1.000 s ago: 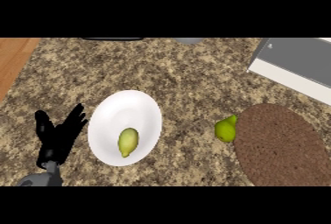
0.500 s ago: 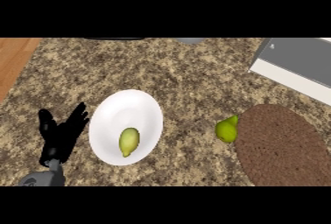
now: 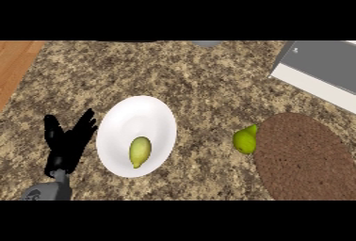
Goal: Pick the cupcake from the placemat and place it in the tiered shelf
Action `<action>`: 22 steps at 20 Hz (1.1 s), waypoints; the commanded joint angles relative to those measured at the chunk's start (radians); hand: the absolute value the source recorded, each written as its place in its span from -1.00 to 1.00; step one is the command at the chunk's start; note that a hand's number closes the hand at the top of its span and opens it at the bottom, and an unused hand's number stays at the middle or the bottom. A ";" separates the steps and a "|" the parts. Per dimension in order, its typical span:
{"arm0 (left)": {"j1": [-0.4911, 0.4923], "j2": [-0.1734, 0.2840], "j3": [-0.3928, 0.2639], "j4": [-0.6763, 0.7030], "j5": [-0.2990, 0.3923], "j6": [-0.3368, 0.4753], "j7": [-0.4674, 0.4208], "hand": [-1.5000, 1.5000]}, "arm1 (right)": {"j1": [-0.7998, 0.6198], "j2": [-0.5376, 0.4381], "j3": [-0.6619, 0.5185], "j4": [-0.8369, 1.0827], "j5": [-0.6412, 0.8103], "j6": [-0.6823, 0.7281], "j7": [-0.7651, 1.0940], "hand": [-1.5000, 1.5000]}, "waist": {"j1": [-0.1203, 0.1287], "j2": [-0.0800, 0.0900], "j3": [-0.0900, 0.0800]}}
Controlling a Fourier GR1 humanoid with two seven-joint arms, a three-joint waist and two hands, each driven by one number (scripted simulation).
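Note:
The round brown placemat (image 3: 304, 156) lies at the right of the counter, and no cupcake shows on it or anywhere else in view. A green pear (image 3: 244, 140) rests against the placemat's left edge. The tiered shelf (image 3: 321, 66) shows as a grey and white corner at the upper right. My left hand (image 3: 67, 141) rests open at the lower left, fingers up, just left of the white plate and holding nothing. My right hand does not appear.
A white plate (image 3: 132, 117) with a yellow-green fruit (image 3: 140, 151) on it lies left of centre. A wooden strip (image 3: 15, 61) borders the speckled stone counter (image 3: 201, 84) at the upper left.

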 commanded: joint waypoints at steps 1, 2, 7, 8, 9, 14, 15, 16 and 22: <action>0.033 0.000 -0.010 -0.047 0.000 -0.005 0.022 0.00 | 0.004 -0.041 -0.016 0.073 -0.011 -0.023 -0.093 1.00 | 0.003 0.000 0.000; -0.013 -0.001 0.005 -0.007 0.013 -0.013 0.005 0.00 | -0.019 -0.030 -0.005 0.088 -0.001 -0.027 -0.080 1.00 | 0.002 0.002 0.000; -0.009 -0.018 0.004 0.043 0.000 -0.001 -0.022 0.00 | -0.059 -0.031 0.069 0.100 0.067 0.015 -0.035 1.00 | -0.001 0.001 -0.001; 0.031 0.005 0.008 -0.016 0.005 -0.017 -0.012 0.00 | -0.049 -0.041 0.031 0.114 0.032 -0.002 -0.052 1.00 | 0.001 -0.001 0.000; -0.013 0.006 0.014 0.034 0.009 -0.022 -0.010 0.00 | -0.036 -0.029 -0.036 0.118 -0.024 -0.072 -0.037 1.00 | -0.002 0.002 0.000; 0.009 0.018 0.028 0.018 0.024 -0.035 -0.011 0.00 | -0.061 -0.014 -0.126 0.094 -0.113 -0.158 0.003 -1.00 | -0.007 -0.003 0.000; 0.026 -0.023 -0.006 0.001 -0.010 0.005 -0.014 0.00 | -0.067 -0.038 -0.130 0.095 -0.125 -0.115 -0.006 -1.00 | -0.011 -0.005 0.000; -0.002 0.000 0.006 -0.010 0.002 -0.004 0.025 0.00 | -0.084 -0.007 -0.151 0.094 -0.147 -0.146 0.012 -1.00 | -0.008 -0.004 0.000; -0.002 0.008 0.024 0.025 0.005 -0.013 -0.011 0.00 | -0.106 -0.062 -0.281 0.090 -0.285 -0.155 -0.018 -1.00 | -0.012 -0.002 0.000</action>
